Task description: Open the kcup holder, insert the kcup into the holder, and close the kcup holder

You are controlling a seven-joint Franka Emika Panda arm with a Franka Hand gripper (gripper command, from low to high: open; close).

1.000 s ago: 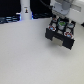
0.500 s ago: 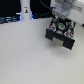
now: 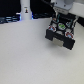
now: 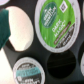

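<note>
The kcup holder (image 3: 53,35) is a black box at the exterior view's upper right, with its drawer pulled out and round pod slots showing. A kcup with a green top (image 3: 60,26) sits in a slot; it is large at the wrist view's upper right. A second pod with a blue-green top (image 4: 27,70) sits in a neighbouring slot. My gripper (image 3: 62,11) hangs just above the open drawer, and its fingers are too blurred to read. A dark green shape (image 4: 5,25) crosses the wrist view's edge.
A tall white bottle-like object (image 3: 25,9) stands at the back, to the exterior view's left of the holder. The holder rests on a white tabletop (image 3: 25,55). Empty black slots (image 4: 57,62) lie beside the pods.
The gripper has risen a little from the open drawer. The holder and the pods have stayed in place.
</note>
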